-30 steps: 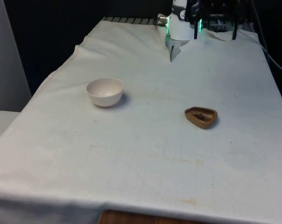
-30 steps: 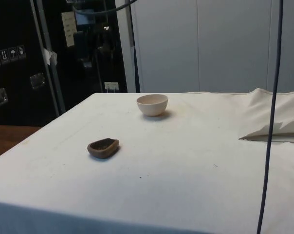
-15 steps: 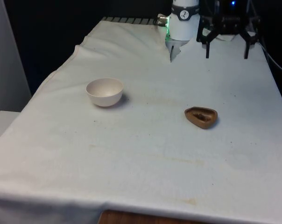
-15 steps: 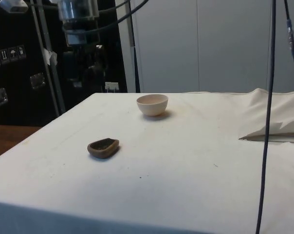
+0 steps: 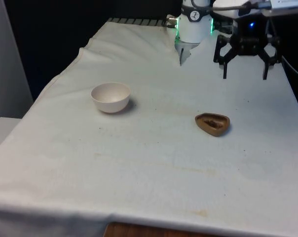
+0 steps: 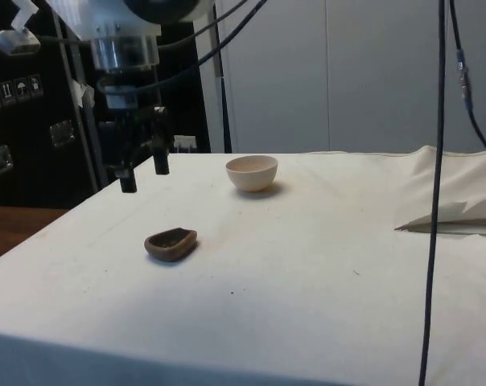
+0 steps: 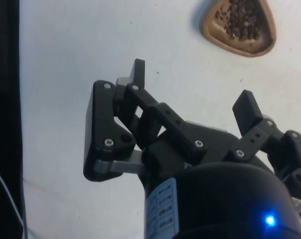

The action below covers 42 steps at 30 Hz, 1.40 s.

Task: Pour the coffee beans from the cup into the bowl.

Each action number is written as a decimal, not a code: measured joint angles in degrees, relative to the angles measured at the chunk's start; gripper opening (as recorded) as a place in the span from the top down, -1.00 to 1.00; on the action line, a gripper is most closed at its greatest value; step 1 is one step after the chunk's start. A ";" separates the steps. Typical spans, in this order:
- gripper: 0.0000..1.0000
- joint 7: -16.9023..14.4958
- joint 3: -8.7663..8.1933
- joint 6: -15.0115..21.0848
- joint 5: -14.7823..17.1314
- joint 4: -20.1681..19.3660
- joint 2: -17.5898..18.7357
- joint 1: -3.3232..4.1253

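You see the brown cup (image 5: 212, 124) holding coffee beans (image 7: 241, 19) upright on the desk (image 5: 154, 163), its narrow end toward the front view's left; the white bowl (image 5: 110, 97) stands well apart, gripper (image 5: 244, 75) spread open above the desk

A robotics lab or test room. The table (image 5: 154, 163) is draped in a stained white cloth, with black curtains (image 5: 60, 29) behind its far end. Beside the table stand dark cabinets (image 6: 26, 121) bearing handling-symbol stickers, and loose black cables (image 6: 438, 161) hang down over it.
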 measured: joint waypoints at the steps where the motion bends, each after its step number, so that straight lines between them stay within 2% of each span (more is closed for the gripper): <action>1: -1.00 0.00 0.00 0.52 0.00 -0.17 0.23 0.00; 4: -1.00 0.00 -0.06 2.81 0.00 -0.52 1.38 -0.06; 23: -1.00 0.29 -0.23 11.46 -0.23 -1.83 5.90 -0.17; 34: -1.00 5.67 -0.17 14.73 -5.67 -1.09 8.82 0.17; 41: -1.00 11.46 -0.17 15.58 -11.52 -0.23 10.83 0.57; 42: -1.00 11.46 -0.17 15.58 -11.52 -0.23 10.83 0.57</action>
